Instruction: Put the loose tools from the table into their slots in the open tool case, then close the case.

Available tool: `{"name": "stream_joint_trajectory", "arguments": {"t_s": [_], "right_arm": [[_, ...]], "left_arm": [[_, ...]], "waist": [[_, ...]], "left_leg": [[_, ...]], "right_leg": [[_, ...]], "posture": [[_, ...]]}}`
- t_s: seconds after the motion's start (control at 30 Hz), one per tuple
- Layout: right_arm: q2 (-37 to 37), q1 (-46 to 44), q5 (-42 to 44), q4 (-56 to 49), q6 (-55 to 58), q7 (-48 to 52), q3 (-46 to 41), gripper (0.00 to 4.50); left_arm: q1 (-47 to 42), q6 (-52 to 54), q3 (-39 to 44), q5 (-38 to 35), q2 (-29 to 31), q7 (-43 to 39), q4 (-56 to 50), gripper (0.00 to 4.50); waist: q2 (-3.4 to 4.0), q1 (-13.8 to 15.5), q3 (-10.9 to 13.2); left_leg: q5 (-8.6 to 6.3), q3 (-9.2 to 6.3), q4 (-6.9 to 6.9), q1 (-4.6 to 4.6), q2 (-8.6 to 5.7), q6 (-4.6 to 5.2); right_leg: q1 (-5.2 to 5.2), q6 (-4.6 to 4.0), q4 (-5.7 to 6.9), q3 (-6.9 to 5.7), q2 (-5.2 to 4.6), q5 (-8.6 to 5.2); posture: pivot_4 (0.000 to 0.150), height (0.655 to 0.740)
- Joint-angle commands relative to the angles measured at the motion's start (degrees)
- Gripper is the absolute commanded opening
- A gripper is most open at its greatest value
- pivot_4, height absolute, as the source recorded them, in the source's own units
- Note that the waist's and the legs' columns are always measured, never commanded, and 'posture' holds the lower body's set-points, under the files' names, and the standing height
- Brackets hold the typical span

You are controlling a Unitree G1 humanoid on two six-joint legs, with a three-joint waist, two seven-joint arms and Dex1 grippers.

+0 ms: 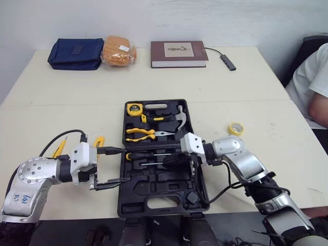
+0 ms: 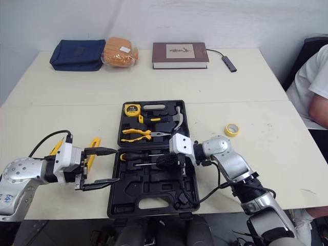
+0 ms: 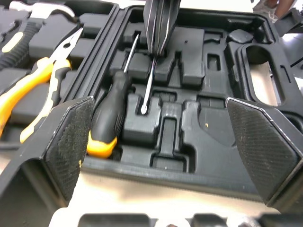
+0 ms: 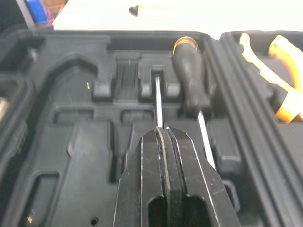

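The black tool case (image 1: 161,197) lies open in the middle of the table. Its far half holds a tape measure (image 1: 135,108), a hammer (image 1: 178,119) and yellow pliers (image 1: 141,134). In the near half a black-and-yellow screwdriver (image 3: 111,109) sits in its slot. My right gripper (image 1: 171,160) hangs over that half, shut and empty, just above a second screwdriver (image 4: 158,101), whose tip rests in the neighbouring slot. My left gripper (image 1: 115,166) stands open at the case's left edge, with nothing between its fingers. Two yellow-handled tools (image 1: 99,141) lie on the table behind it.
A yellow tape roll (image 1: 236,128) lies right of the case. Along the far edge are a navy pouch (image 1: 76,53), an orange packet (image 1: 119,51), a book (image 1: 178,54) and a cabled adapter (image 1: 228,61). A person (image 1: 318,82) sits at the table's right side.
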Motion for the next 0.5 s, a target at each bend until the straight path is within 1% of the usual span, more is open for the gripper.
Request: {"name": "stream_joint_trajectory", "arguments": {"t_s": [0.03,0.1,0.17,0.2,0.27,0.33,0.43,0.47,0.5], "right_arm": [[-3.17,3.02,7.06,-6.05,-1.97,3.48,-7.48,0.05],[-7.00,5.64,10.37,-7.65,-0.97,5.73,-11.86,0.05],[-9.82,7.14,12.70,-8.30,1.18,4.53,-16.72,0.05],[-11.16,8.06,14.00,-8.77,2.41,3.76,-19.04,0.34],[-13.34,10.17,14.08,-8.49,0.90,2.67,-23.51,0.97],[-14.95,12.16,12.82,-7.15,-2.76,1.74,-27.84,1.96],[-16.71,14.47,11.30,-5.11,-6.30,0.90,-31.76,3.33],[-17.70,15.67,10.34,-2.74,-8.85,0.53,-34.41,3.98],[-18.76,17.22,10.14,0.32,-9.80,-0.80,-38.36,4.36]], "left_arm": [[1.98,-1.40,4.73,-1.23,0.80,-0.13,0.23,4.50],[3.95,-2.43,7.38,-0.75,1.08,-0.41,2.00,4.50],[5.71,-2.87,10.56,-1.00,0.89,0.13,3.79,4.50],[6.45,-2.93,12.30,-1.18,0.84,0.60,4.78,4.50],[7.57,-4.59,16.13,0.23,1.52,1.64,8.28,4.50],[8.07,-5.72,20.21,0.92,2.26,2.95,12.16,4.50],[9.01,-6.62,23.52,1.00,2.94,3.45,15.56,4.50],[9.88,-7.04,25.09,1.23,3.13,3.69,17.09,4.50],[10.82,-7.42,27.08,1.35,3.08,4.29,18.97,4.50]], "waist": [[-0.01,0.03,0.01],[0.00,0.10,0.01],[0.01,0.12,0.02],[-0.01,0.13,0.05],[-0.01,0.10,0.06],[-0.02,0.10,0.07],[0.02,0.05,0.09],[0.02,0.08,0.09],[0.03,0.09,0.10]], "left_leg": [[-0.01,0.00,0.00,-0.02,0.00,0.01],[-0.09,0.00,-0.01,-0.01,0.00,0.01],[-0.18,-0.01,-0.01,-0.01,0.00,-0.05],[-0.28,0.01,-0.01,0.00,0.00,-0.16],[-0.31,0.02,-0.01,0.01,0.00,-0.18],[-0.32,0.02,-0.01,0.04,0.03,-0.19],[-0.35,0.03,-0.08,0.05,0.06,-0.21],[-0.34,0.06,-0.10,0.06,0.06,-0.22],[-0.34,0.06,-0.10,0.06,0.06,-0.23]], "right_leg": [[0.00,0.00,-0.04,-0.02,0.00,0.00],[0.02,0.01,-0.20,-0.04,0.00,0.00],[0.03,0.01,-0.27,-0.05,-0.01,0.00],[0.04,0.01,-0.29,-0.04,-0.02,0.00],[0.03,0.02,-0.29,-0.04,-0.04,0.01],[0.03,0.02,-0.28,-0.05,-0.03,0.01],[0.00,0.00,-0.28,-0.03,0.00,0.00],[-0.01,0.00,-0.29,-0.02,-0.01,0.00],[0.00,0.00,-0.31,-0.01,-0.02,0.00]], "posture": [[0.150,0.7400],[0.150,0.7400],[0.150,0.7400],[0.150,0.7400],[0.150,0.7400],[0.150,0.7400],[0.150,0.7400],[0.150,0.7400],[0.150,0.7400]]}}
